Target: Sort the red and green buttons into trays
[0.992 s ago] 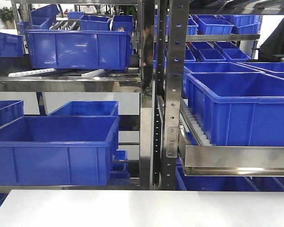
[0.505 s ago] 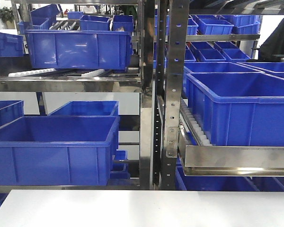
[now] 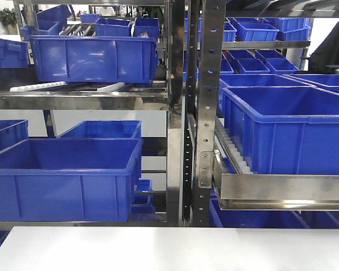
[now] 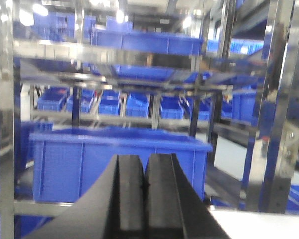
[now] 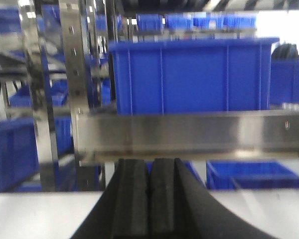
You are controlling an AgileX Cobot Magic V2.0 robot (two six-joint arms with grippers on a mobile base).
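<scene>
The red and green buttons and the trays are out of view in all three views. My left gripper [image 4: 145, 160] is shut with nothing between its black pads; it points level at a blue crate [image 4: 119, 162] on the rack. My right gripper [image 5: 150, 163] is shut and empty too, held just above the white table [image 5: 35, 214] and facing a steel shelf rail [image 5: 189, 134]. Neither gripper appears in the front view.
A steel rack with upright posts [image 3: 206, 113] stands right behind the white table [image 3: 169, 248]. Deep blue crates fill its shelves: one low on the left [image 3: 62, 178], one on the right roller shelf [image 3: 288, 130], one up at the left [image 3: 93, 56].
</scene>
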